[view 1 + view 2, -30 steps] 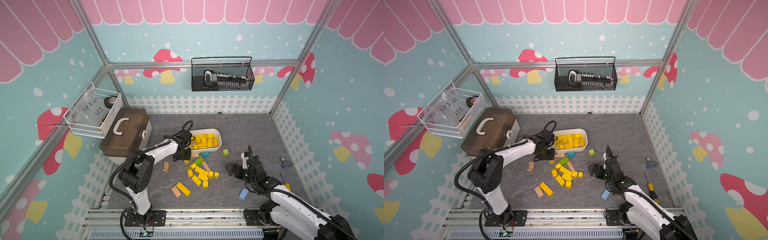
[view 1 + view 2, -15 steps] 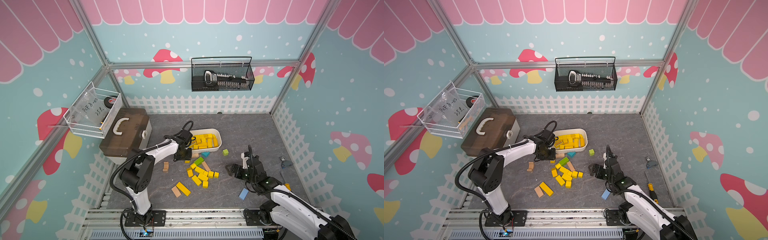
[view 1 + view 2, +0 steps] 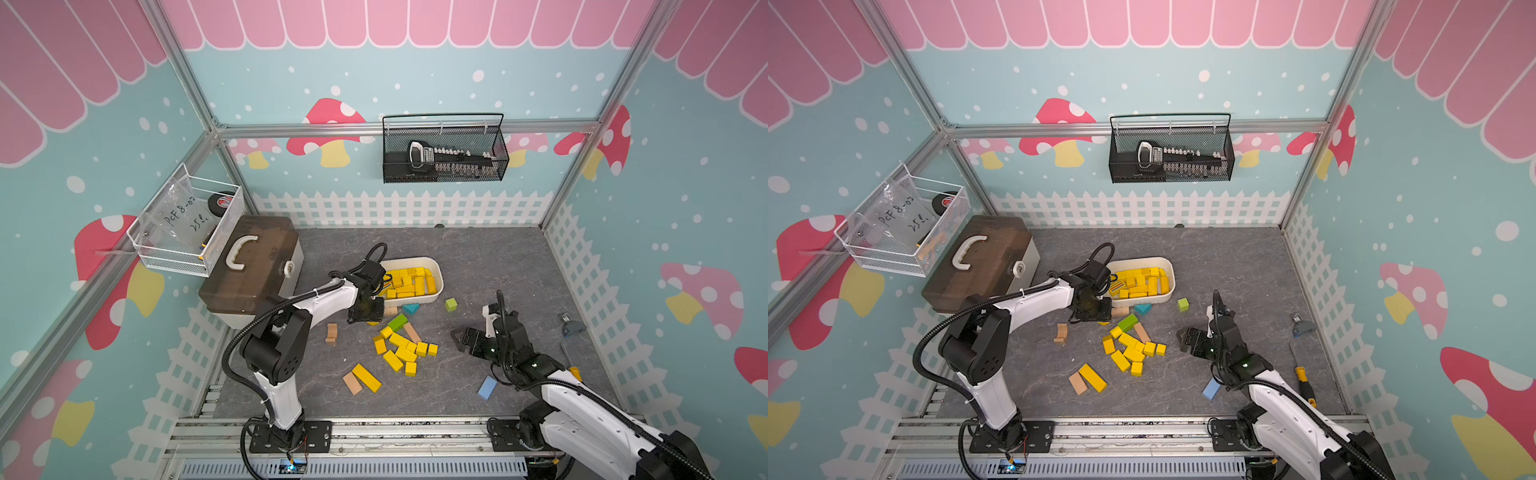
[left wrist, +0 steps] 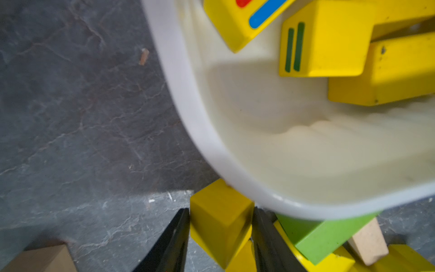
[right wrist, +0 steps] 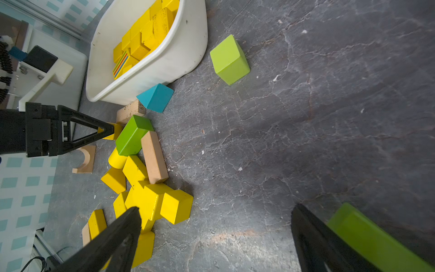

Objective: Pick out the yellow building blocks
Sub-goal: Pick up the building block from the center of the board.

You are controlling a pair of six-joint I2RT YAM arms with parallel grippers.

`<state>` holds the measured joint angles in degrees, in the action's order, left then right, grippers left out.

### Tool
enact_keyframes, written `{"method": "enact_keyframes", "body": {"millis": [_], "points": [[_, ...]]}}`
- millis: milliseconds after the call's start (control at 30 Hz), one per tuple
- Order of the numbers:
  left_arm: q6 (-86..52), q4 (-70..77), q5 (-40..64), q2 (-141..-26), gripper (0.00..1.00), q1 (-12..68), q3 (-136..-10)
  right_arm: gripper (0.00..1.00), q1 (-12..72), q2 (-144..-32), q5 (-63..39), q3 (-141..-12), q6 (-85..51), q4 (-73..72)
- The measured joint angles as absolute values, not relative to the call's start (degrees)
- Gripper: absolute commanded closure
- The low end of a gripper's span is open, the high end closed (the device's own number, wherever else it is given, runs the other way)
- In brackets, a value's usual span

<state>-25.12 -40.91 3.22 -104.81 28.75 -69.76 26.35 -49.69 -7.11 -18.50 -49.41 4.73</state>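
My left gripper (image 4: pixel 221 219) is part open around a yellow block (image 4: pixel 220 212), just outside the near left corner of the white tub (image 4: pixel 188 94); in both top views it sits there (image 3: pixel 365 313) (image 3: pixel 1090 311). Several yellow building blocks (image 3: pixel 409 282) lie in the tub (image 3: pixel 436 286), one with coloured stripes (image 5: pixel 121 63). More yellow blocks (image 3: pixel 403 351) (image 3: pixel 1133 351) are piled on the floor, and a long yellow bar (image 3: pixel 366 377) lies nearer the front. My right gripper (image 3: pixel 459 338) (image 5: pixel 215 226) hangs open over bare floor to the right of the pile.
A brown toolbox (image 3: pixel 253 266) stands at the back left. A green brick (image 3: pixel 397 322), teal wedge (image 3: pixel 410 308), green cube (image 3: pixel 451 304), tan blocks (image 3: pixel 352 383) (image 3: pixel 331 333) and a blue block (image 3: pixel 487 387) lie around. A screwdriver (image 3: pixel 1304 380) lies at the right.
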Motion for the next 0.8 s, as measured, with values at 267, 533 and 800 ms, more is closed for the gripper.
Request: {"method": "enact_keyframes", "body": {"millis": [267,533,800], "points": [[-25.1,-40.91,3.68,-105.84,0.5,28.84,-69.76,0.01,26.35,-49.67,-7.11,-18.5,-49.41,4.75],[-25.08,-40.88,3.73,-106.1,0.55,28.95,-69.76,0.01,26.35,-49.63,-7.11,-18.5,-49.41,4.75],[-25.06,-40.91,4.54,-106.1,0.63,28.95,-69.76,0.02,26.35,-49.6,-7.11,-18.5,-49.41,4.75]]}}
